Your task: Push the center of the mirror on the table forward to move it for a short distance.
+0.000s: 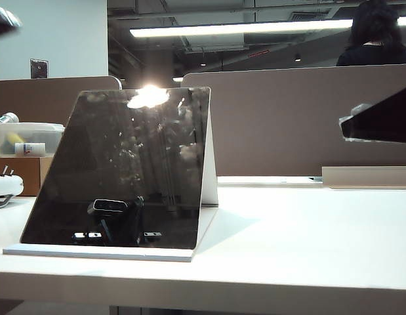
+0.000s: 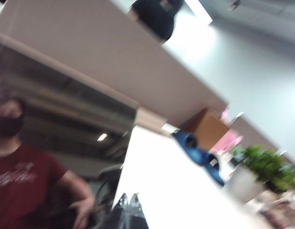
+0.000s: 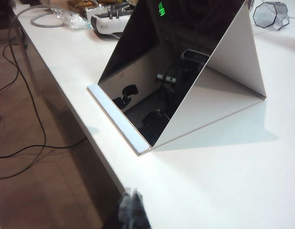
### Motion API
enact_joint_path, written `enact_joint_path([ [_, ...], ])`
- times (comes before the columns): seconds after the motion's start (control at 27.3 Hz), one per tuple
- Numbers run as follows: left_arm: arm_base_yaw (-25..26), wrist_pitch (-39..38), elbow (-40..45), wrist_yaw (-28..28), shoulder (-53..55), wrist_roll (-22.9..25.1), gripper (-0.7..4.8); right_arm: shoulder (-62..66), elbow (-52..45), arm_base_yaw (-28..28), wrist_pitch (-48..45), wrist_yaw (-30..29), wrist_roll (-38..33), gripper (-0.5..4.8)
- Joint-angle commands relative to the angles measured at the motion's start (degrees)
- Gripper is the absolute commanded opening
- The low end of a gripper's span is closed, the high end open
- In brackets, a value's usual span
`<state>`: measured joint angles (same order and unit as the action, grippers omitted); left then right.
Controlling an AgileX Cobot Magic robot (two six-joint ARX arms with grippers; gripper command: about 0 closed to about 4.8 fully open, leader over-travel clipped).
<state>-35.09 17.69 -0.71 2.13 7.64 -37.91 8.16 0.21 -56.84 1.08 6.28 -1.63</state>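
Nearest to the exterior camera is the thick front edge of the table (image 1: 268, 275), white and matte. On it stands one mirror (image 1: 124, 170), at about 9 o'clock from the middle of that view, near the front edge. Its dark panel leans backward on a thin white folded stand, with a bright light glare at 12 o'clock on the glass. The white base strip lies flat on the table in front of the panel.

The right gripper (image 3: 130, 210) shows only as dark blurred fingertips, close together, above the table edge and well apart from the mirror (image 3: 166, 71); it holds nothing and touches nothing. The left gripper (image 2: 129, 210) also shows only as dark tips close together, in a blurred picture, and it is closed. It is not touching the mirror.

Behind the table stand two brown divider panels (image 1: 301, 118). One cardboard box (image 1: 22, 172) sits at 9 o'clock, beside the mirror.
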Motion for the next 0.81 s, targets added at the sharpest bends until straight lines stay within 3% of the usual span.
enact_joint_path([
  [0.04,-4.7,2.0,-1.8,-7.0,6.2,4.0,-0.05,0.0,-0.2,0.0,-0.9,0.1,0.0,-0.05],
  [0.15,-7.0,3.4,-3.9,-10.0,12.9,6.7,-0.05,0.0,-0.2,0.0,-0.9,0.1,0.0,-0.05],
  [0.51,-7.0,7.8,-14.9,-11.5,38.5,12.6,-0.05,0.0,-0.2,0.1,-0.9,0.0,0.0,-0.05],
  [0.81,-7.0,8.3,-22.8,-17.1,56.8,13.8,-0.05,0.1,-0.2,0.2,-0.9,0.0,0.0,-0.05],
])
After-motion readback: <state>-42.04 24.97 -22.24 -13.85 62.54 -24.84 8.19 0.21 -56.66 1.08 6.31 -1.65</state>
